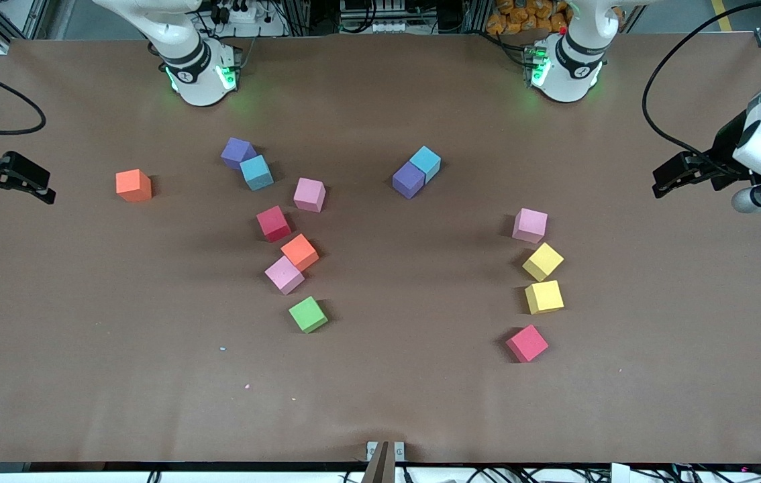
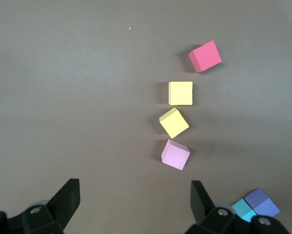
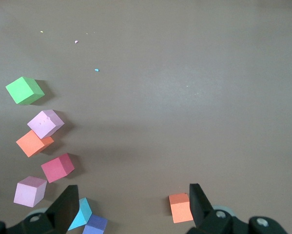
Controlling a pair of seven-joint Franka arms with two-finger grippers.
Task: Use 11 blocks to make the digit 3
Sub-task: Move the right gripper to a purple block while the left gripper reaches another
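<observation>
Blocks (image 1: 284, 251) scattered, both grippers open, idle

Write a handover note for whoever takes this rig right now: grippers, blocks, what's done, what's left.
Left gripper: open, empty, waiting at its end of the table.
Right gripper: open, empty, at its end, beside a lone orange block.
Blocks: one loose cluster runs from the purple and blue pair to the green cube; a second purple and blue pair mid-table; a pink, two yellow, red line toward the left arm.
Done: nothing.
Left: build the whole 3.
</observation>
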